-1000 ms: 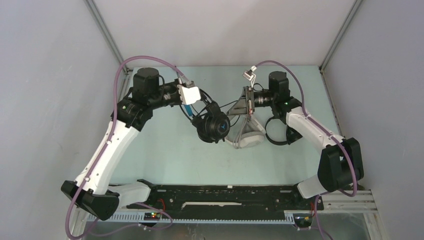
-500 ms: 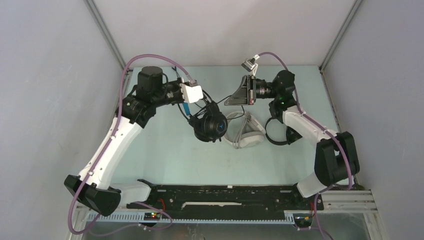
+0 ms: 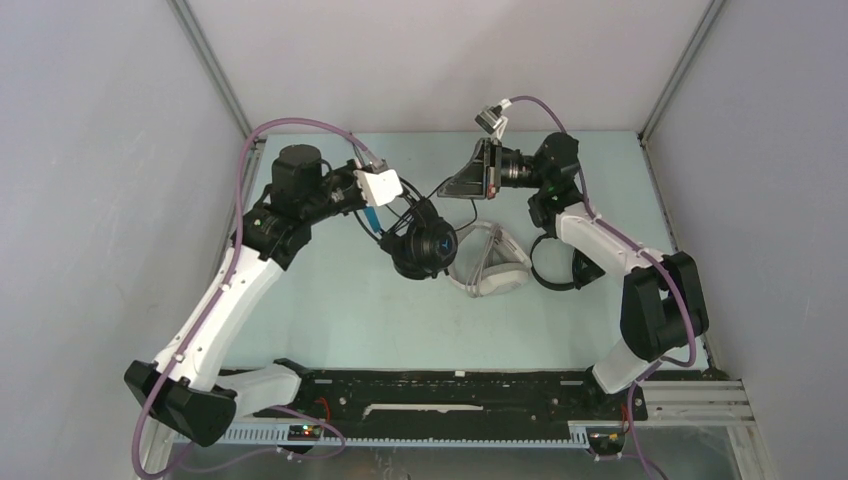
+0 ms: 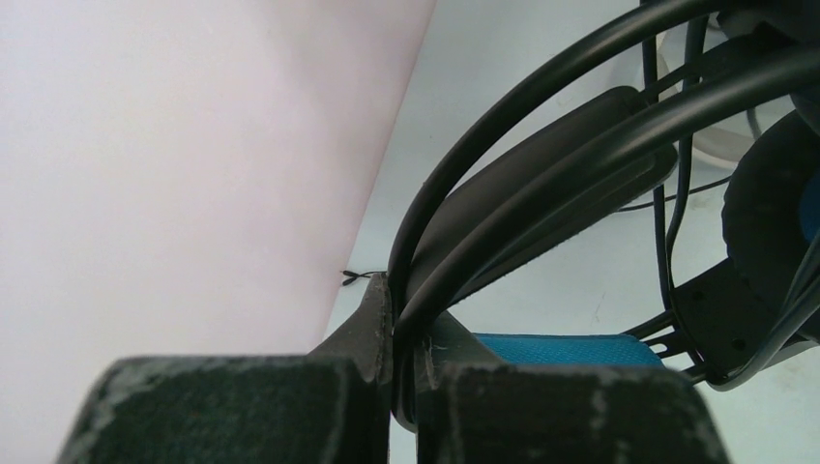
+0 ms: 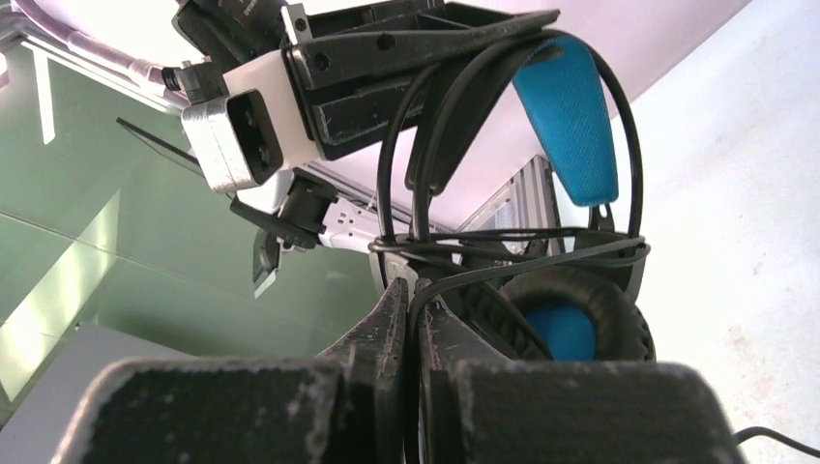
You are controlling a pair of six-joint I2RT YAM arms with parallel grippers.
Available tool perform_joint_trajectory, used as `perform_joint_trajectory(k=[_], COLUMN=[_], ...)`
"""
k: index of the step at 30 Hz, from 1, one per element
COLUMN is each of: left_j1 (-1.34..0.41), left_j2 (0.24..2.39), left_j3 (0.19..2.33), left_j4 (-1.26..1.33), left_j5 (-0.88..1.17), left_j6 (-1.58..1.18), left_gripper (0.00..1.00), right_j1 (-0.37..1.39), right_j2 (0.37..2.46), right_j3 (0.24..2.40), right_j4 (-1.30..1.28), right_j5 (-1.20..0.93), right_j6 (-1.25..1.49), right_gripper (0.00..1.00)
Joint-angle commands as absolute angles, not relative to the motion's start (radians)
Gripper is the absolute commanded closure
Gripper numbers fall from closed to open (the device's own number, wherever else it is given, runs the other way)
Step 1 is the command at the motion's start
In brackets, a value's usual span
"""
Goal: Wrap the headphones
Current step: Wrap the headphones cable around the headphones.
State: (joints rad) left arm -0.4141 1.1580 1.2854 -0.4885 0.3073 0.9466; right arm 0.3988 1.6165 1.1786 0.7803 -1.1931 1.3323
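Note:
My left gripper (image 4: 401, 309) is shut on the thin black headband wires of the black headphones (image 3: 425, 245), which have a blue headband pad (image 5: 571, 126), and holds them off the table. Their thin cable (image 5: 503, 266) crosses the yokes in a few turns above the ear cup (image 5: 580, 319). My right gripper (image 5: 414, 300) is shut on that cable, just right of the headphones and level with them (image 3: 447, 192). The white-grey headphones (image 3: 490, 262) lie on the table beside them. The smaller all-black headphones (image 3: 560, 262) lie further right, under my right forearm.
The pale green table (image 3: 340, 310) is boxed in by grey walls on the left, back and right. A black rail (image 3: 460, 395) runs along the near edge between the arm bases. A loose cable end (image 5: 774, 440) lies on the table.
My right gripper rose from over the white-grey headphones and swung back-left, turning to point left with the cable. The left arm kept the black headphones about where they were.

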Motion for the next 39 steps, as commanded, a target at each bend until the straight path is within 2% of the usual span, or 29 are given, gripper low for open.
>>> perform_joint_trajectory(k=[1, 23, 33, 39], left_j1=[-0.398, -0.398, -0.397, -0.401], left_j2=[1.143, 1.123, 1.16, 1.141], left_j3=[1.254, 1.239, 1.327, 1.309], left_j4=[-0.536, -0.473, -0.534, -0.539], left_j5=[0.24, 0.101, -0.022, -0.039], left_j6=[0.897, 0.666, 0.455, 0.346], left_gripper=[1.0, 1.0, 1.0, 1.0], right_j1=[0.41, 0.531, 0.58, 0.606], right_j2=[1.597, 1.639, 1.661, 1.68], right_j3=[1.302, 1.518, 1.54, 1.595], right_j4=[0.758, 0.538, 0.514, 0.374], right_j5=[-1.122, -1.13, -1.136, -1.139], right_j6=[1.28, 1.171, 1.15, 1.065], right_gripper=[0.95, 0.86, 0.86, 0.83])
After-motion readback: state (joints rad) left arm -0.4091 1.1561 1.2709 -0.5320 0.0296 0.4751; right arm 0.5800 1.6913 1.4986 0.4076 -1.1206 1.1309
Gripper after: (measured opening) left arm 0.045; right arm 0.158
